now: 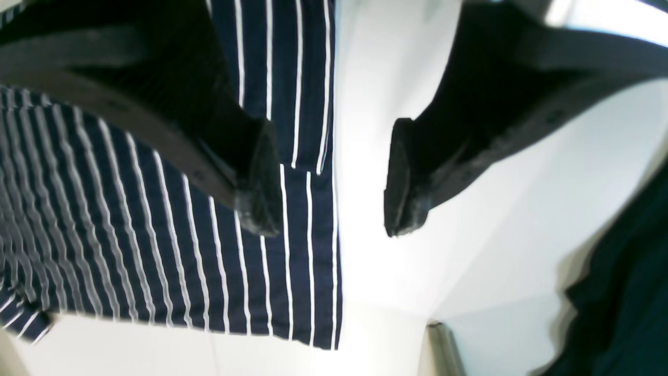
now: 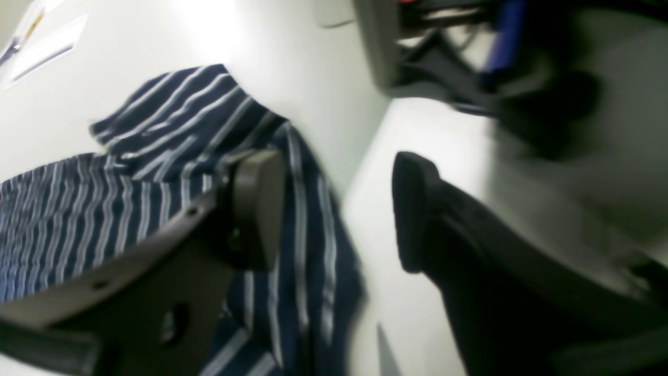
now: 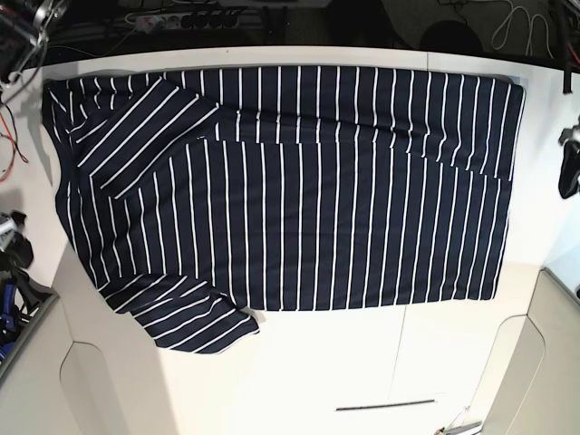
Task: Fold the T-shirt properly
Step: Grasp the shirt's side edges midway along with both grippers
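Both arms hover at the T-shirt (image 3: 299,190) edges, fingers (image 1: 261,177) spread.

table (image 3: 299,372): white, glossy top; seams divide it into panels, with rounded panel corners near the front edge
slot (image 3: 385,405): thin dark line in the tabletop, near the front edge, right of centre
cables (image 3: 521,23): pale loops on the dark floor beyond the far edge, right side
power strip (image 3: 172,18): light-coloured, behind the far edge, left of centre
wires (image 3: 11,127): red and dark strands, far left edge
paper (image 2: 44,44): white sheet lying flat on the table, blurred
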### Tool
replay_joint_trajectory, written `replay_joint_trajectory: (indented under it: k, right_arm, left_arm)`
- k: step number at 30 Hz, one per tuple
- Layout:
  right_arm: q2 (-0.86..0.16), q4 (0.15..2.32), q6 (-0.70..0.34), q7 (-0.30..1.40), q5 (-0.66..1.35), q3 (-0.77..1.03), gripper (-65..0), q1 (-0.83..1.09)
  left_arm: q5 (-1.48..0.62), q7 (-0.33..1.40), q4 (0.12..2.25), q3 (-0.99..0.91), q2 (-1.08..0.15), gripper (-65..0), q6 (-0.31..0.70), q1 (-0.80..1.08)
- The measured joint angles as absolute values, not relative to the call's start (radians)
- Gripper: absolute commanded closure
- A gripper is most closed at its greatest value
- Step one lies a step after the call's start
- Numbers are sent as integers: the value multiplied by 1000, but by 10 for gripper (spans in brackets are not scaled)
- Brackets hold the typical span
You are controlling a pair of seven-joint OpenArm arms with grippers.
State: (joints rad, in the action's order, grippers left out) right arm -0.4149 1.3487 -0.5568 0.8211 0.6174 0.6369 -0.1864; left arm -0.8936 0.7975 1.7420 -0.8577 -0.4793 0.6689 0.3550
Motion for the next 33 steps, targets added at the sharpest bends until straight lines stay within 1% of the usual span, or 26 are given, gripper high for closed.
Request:
replay_joint_trajectory:
  k: [3,6,10,13,15,19,22,25,31,32,33]
  right_arm:
    - [-413,1219,-558,748,608,577,-332,-257]
    - [-415,1090,-550,693,538,533,-332,-319]
    - [-415,948,-550,655,504,496,-332,-388]
    - [-415,874,-553,632,501,490,-332,-405]
    - [-416,839,-550,600,500,490,-332,-399]
    - [-415,787,-546,599,481,490,-332,-397]
    - [-416,770,-550,595,479,490,-332,-397]
    - [-415,764,-546,595,478,490,-332,-397]
    - [-415,762,-546,593,471,490,-333,-397]
    - [-414,758,-546,589,472,490,-337,-397]
    - [-413,751,-546,574,474,490,-354,-398]
  left_arm:
    - [-833,778,1720,-778,-500,-347,643,308]
    - [-762,748,1660,-692,-506,-347,630,250]
    - [-694,682,1523,-611,-513,-347,612,146]
    - [-646,646,1393,-541,-515,-347,610,51]
    - [-601,625,1305,-488,-513,-347,611,-23]
    - [-536,567,1118,-393,-518,-347,609,-171]
    - [-482,530,966,-347,-520,-347,567,-267]
    - [-460,505,841,-327,-522,-347,559,-340]
    - [-437,470,697,-300,-522,-346,557,-434]
    - [-436,471,683,-292,-521,-346,557,-439]
    - [-438,458,676,-284,-521,-346,557,-440]
